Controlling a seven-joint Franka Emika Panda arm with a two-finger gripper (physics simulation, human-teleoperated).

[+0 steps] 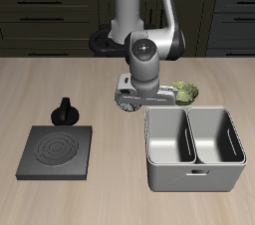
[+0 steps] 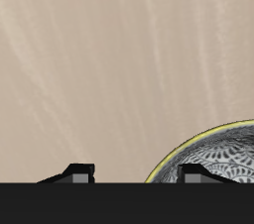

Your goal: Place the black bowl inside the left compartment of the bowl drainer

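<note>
The black bowl sits on the table right under my gripper. The bowl drainer point(image 1: 194, 145), a grey metal bin with a middle wall, stands near the table's front edge, and both its compartments hold nothing. My gripper point(image 1: 127, 104) hangs low over the table just behind the drainer's corner. In the wrist view the gripper point(image 2: 134, 173) is open, with mostly bare tabletop and a bit of the black bowl between its fingertips point(image 2: 75, 171). An olive-green bowl point(image 1: 185, 92) with a speckled inside sits beside the gripper, partly hidden by the arm. The yellow-green rim and patterned inside of the black bowl show next to one finger.
A flat dark square stove plate point(image 1: 58, 152) lies near the front edge, away from the drainer. A small black stove knob point(image 1: 66, 112) stands just behind it. Dark cabinets run along the back of the table.
</note>
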